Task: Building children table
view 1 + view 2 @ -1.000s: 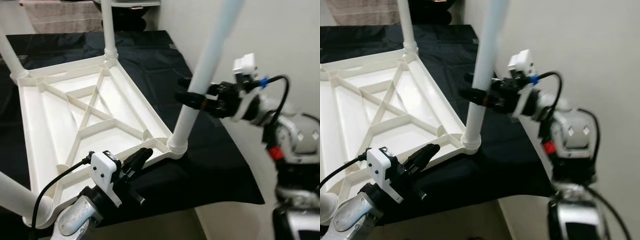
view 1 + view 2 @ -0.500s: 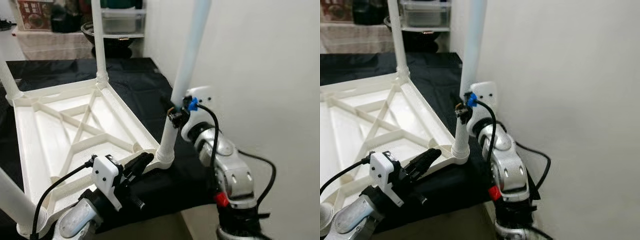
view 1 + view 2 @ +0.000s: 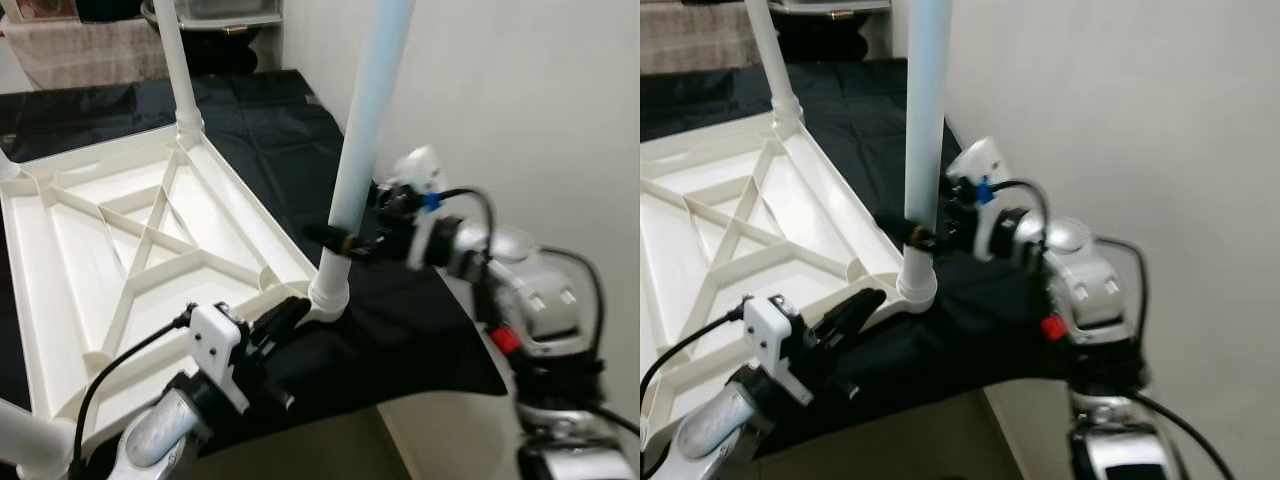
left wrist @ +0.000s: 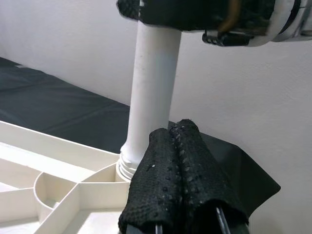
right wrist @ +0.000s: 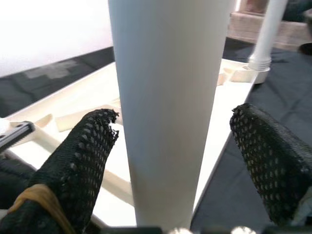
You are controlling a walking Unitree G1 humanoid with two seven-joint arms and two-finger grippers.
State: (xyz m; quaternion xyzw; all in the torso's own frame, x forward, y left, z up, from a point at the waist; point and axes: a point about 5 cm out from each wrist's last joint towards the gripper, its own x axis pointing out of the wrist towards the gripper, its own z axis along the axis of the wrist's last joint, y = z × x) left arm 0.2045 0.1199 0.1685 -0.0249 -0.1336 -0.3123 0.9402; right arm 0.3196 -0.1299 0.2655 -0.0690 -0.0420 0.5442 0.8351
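A white plastic table top (image 3: 150, 250) lies upside down on a black cloth, its legs pointing up. At the near right corner stands a long white leg (image 3: 365, 120) in its socket (image 3: 328, 295). My right gripper (image 3: 340, 240) reaches in from the right, low on this leg. In the right wrist view its fingers (image 5: 78, 165) stand open on either side of the leg (image 5: 165, 97), with a narrow gap at one side. My left gripper (image 3: 290, 312) is shut and empty, its tips (image 4: 171, 131) just in front of the leg's base.
Another leg (image 3: 178, 70) stands at the far corner and one (image 3: 25, 440) at the near left. The black cloth (image 3: 400, 330) ends just right of the table top, beside a white wall (image 3: 520, 100). Shelves with containers (image 3: 220, 10) stand at the back.
The camera has shifted. My right arm has swung out and now reaches the leg from the right, still low on it. My left gripper stays by the corner socket.
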